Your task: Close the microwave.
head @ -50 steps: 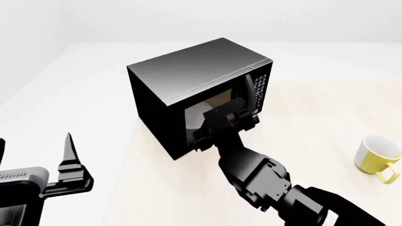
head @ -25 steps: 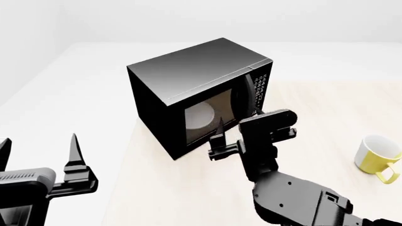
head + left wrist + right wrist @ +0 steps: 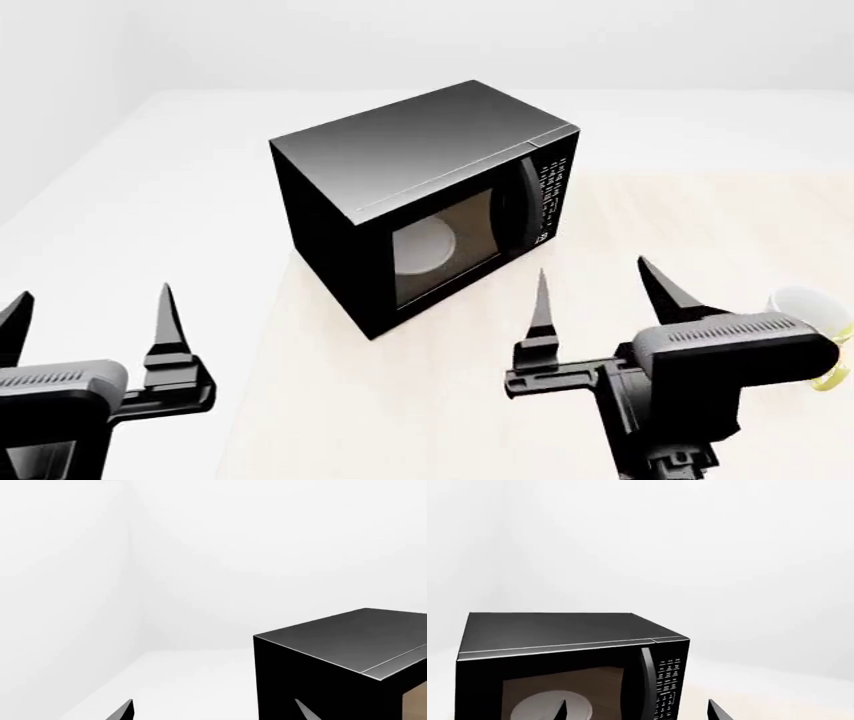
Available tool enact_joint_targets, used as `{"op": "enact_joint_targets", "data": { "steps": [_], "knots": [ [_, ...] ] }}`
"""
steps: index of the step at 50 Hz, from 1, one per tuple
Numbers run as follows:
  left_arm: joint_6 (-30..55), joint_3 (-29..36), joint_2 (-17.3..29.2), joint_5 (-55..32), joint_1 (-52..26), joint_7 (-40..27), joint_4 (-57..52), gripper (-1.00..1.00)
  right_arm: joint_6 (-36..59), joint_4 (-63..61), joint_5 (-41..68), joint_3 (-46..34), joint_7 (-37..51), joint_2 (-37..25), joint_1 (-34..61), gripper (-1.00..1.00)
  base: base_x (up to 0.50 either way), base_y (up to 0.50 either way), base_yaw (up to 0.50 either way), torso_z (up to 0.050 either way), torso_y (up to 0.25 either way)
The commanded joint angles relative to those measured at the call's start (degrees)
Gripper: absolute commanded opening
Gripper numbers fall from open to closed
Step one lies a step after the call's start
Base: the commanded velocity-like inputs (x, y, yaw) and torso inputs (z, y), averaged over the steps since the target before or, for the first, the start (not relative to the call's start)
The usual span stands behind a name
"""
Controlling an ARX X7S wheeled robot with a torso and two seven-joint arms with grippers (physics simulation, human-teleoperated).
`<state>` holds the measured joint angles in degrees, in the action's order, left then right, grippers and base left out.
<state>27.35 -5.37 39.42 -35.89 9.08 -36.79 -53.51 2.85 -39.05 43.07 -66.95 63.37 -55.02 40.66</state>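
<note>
In the head view the white mug (image 3: 809, 300) at 3 o'clock is mostly hidden behind the right gripper (image 3: 597, 290), and only its rim and a sliver of handle show. The left gripper (image 3: 88, 312) is cut by the frame's edge at 8 o'clock. The microwave (image 3: 414, 190) hides the desk (image 3: 400, 400) behind it; its keypad (image 3: 550, 190) markings are too small to read. In the left wrist view the microwave (image 3: 340, 665) runs off at 4 o'clock, and only 2 fingertips (image 3: 122, 711) show at 6 o'clock. In the right wrist view the microwave (image 3: 567, 660) base and turntable (image 3: 550, 707) are cut at 6 o'clock, with only fingertips (image 3: 715, 710) showing.
</note>
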Motion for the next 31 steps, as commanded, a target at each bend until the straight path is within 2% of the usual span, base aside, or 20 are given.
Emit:
{"op": "enact_joint_targets", "data": {
  "steps": [1, 18, 31],
  "knots": [
    [0.10, 0.92, 0.12, 0.23, -0.47, -0.17, -0.31, 1.00, -3.87, -9.43, -3.05, 1.12, 4.79, -7.89, -3.65, 1.00, 0.00, 0.00, 0.00, 0.000, 0.000],
    [-1.62, 2.73, 0.07, 2.02, -0.26, 0.64, -0.97, 1.00, -8.18, -13.90, -2.65, 3.68, 8.54, -15.78, -4.92, 1.00, 0.00, 0.00, 0.00, 0.000, 0.000],
    [-1.91, 3.93, 0.44, 2.79, -0.19, 0.58, -2.11, 1.00, -9.78, -16.29, -1.79, 5.40, 10.30, -19.58, -4.35, 1.00, 0.00, 0.00, 0.00, 0.000, 0.000]
  ]
}}
